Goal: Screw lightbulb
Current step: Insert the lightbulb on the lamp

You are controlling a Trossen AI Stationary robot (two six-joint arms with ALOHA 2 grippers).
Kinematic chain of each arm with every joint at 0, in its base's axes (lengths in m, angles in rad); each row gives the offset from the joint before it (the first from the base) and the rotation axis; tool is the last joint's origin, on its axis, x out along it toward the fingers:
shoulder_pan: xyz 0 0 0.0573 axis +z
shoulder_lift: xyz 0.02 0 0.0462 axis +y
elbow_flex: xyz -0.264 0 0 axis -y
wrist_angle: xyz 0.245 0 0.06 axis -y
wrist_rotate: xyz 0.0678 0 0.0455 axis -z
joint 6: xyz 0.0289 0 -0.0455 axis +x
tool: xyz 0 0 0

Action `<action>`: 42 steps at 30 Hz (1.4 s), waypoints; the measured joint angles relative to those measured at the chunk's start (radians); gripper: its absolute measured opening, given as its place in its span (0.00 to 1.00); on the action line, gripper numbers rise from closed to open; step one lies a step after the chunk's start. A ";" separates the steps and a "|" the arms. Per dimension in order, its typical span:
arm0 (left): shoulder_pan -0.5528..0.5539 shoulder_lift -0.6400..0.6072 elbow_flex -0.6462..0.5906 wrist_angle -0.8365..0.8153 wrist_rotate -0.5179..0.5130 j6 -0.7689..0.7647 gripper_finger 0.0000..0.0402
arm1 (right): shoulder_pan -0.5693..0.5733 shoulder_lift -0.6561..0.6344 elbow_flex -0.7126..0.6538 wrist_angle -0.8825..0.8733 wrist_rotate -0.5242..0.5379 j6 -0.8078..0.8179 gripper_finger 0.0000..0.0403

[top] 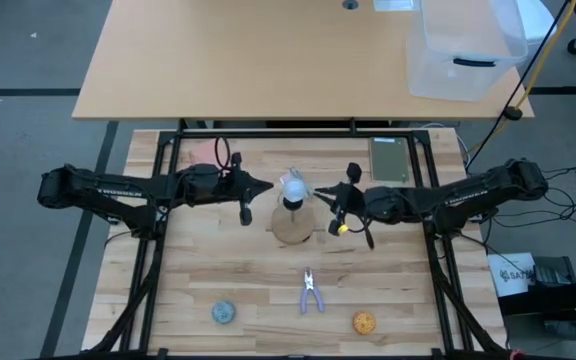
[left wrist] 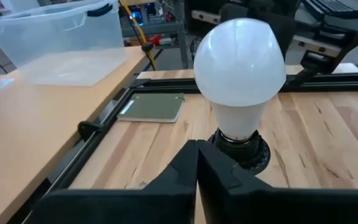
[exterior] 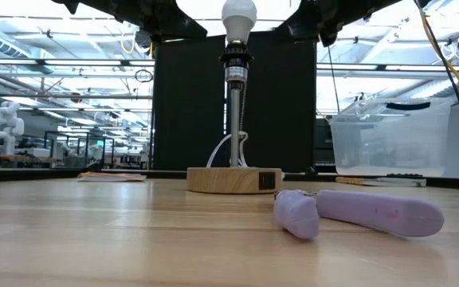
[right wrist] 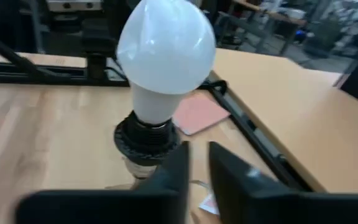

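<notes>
The white lightbulb (top: 293, 184) stands upright with its base in the black socket (exterior: 235, 57) on top of the lamp's post, which rises from the round wooden stand (top: 292, 226). My left gripper (top: 269, 186) is shut and empty, level with the socket, just on the bulb's left. In the left wrist view its fingertips (left wrist: 197, 152) stop short of the bulb (left wrist: 240, 62). My right gripper (top: 319, 193) is just on the bulb's right, empty. Its fingers (right wrist: 197, 158) show a narrow gap, near the socket (right wrist: 146, 140) under the bulb (right wrist: 165, 53).
Purple-handled pliers (top: 311, 292) lie near the table's front, with a blue-grey ball (top: 224, 312) and an orange ball (top: 364, 322). A green pad (top: 388, 160) and a pink card (top: 203, 152) lie at the back. A clear bin (top: 465, 45) stands on the farther table.
</notes>
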 joint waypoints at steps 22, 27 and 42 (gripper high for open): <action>-0.069 0.025 0.000 0.172 0.154 0.049 0.00 | 0.012 0.000 0.001 0.221 0.014 -0.068 0.00; -0.058 0.069 0.000 0.214 0.154 0.034 0.00 | 0.011 0.000 0.001 0.235 0.008 -0.074 0.00; -0.041 0.075 0.000 0.214 0.153 0.023 0.00 | -0.044 0.070 0.001 0.345 0.003 -0.092 0.00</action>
